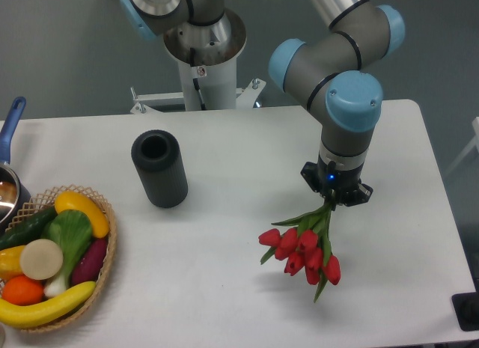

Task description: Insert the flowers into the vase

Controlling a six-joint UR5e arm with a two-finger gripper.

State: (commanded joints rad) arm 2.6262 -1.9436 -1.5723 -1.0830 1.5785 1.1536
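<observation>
Gripper: the gripper (334, 199) sits right of centre in the frame, pointing down from the grey and blue arm (346, 101), and it is clamped on the stem end of the flowers (303, 251); the fingers themselves are mostly hidden under the wrist.

Flowers: red heads fan down and to the lower left of the gripper, green stems and leaves running up into the grip. The bunch hangs tilted, heads lowest, and a shadow beneath suggests it is off the tabletop (224, 288) or barely brushing it; I cannot tell which.

Vase: the vase (159, 168) stands upright in the upper left of centre, dark cylinder, round mouth open to the camera, well apart from the bunch.

Step in hand: by my read the bunch is grasped and this is the carry stage; insertion is not yet done.

Next move: it calls for lifting clear, travelling left across the frame to above the vase mouth, and here is the catch: the stems are at the gripper end and the heads point down, so the bunch needs turning before stems can go in first.

Risk: a thick wall narrows the opening, and loose leaves could catch the rim.

Bystanders: a wicker basket (105, 277) of fruit and vegetables sits lower left, and a blue-handled pot (10, 185) at the left edge, both away from the route.
</observation>
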